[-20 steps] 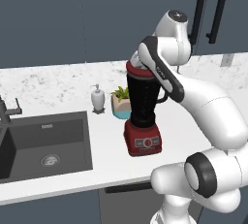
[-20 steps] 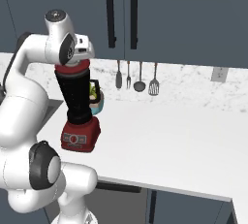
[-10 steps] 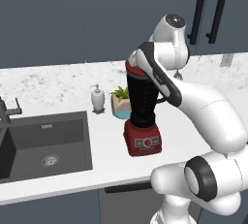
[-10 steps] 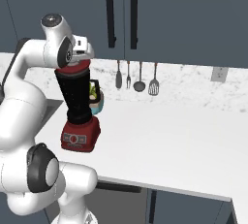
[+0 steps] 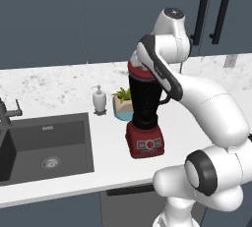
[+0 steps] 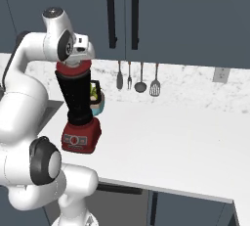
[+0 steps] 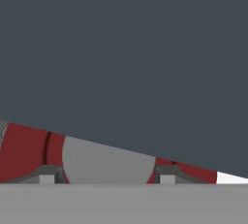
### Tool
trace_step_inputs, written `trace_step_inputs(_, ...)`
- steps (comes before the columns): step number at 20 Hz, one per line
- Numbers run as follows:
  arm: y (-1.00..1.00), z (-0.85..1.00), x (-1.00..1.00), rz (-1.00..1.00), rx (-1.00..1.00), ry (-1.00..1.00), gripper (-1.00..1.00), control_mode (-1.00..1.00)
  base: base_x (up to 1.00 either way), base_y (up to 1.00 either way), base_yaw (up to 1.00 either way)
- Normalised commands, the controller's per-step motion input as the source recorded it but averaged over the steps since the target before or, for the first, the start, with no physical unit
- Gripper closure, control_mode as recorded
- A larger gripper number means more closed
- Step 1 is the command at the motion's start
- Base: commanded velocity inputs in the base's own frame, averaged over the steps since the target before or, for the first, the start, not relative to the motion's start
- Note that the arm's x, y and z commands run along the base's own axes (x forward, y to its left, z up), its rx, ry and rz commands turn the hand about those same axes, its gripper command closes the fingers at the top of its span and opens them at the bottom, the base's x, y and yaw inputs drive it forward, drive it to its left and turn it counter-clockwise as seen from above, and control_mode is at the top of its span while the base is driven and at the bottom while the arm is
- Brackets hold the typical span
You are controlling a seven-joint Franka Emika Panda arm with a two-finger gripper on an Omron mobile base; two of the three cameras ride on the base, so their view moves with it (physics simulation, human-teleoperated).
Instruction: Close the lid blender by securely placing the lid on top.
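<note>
At centre of left base view, arm bends down over blender (image 5: pixel 146 108); red lid (image 5: pixel 140 71) sits on jar top. Gripper (image 7: pixel 103 175) fingers flank grey knob (image 7: pixel 106 162), closed on lid.

Dark blue-grey cabinets (image 6: pixel 185 19) with black handles (image 6: pixel 111 14), speckled marble backsplash (image 6: pixel 195 85), white counter (image 6: pixel 171 142), dark sink (image 5: pixel 44 145)
</note>
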Motion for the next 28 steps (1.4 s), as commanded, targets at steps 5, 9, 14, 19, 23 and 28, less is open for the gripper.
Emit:
trace_step_inputs(5, 0.0, -0.16, 0.0, 0.0, -0.1, 0.2, 1.0, -1.0, 0.0, 0.0, 0.0)
trace_step_inputs(9, 0.0, -0.02, 0.0, 0.0, -0.06, 0.19, 1.0, -1.0, 0.0, 0.0, 0.0)
trace_step_inputs(14, 0.02, 0.02, 0.0, 0.0, -0.02, 0.04, 1.0, -1.0, 0.0, 0.0, 0.0)
trace_step_inputs(19, 0.0, 0.09, 0.0, 0.0, 0.0, 0.01, 1.0, -1.0, 0.0, 0.0, 0.0)
trace_step_inputs(23, 0.0, 0.26, 0.0, 0.0, 0.0, 0.05, 1.0, -1.0, 0.0, 0.0, 0.0)
trace_step_inputs(28, 0.06, 0.22, 0.0, 0.0, 0.0, 0.07, 1.0, -1.0, 0.0, 0.0, 0.0)
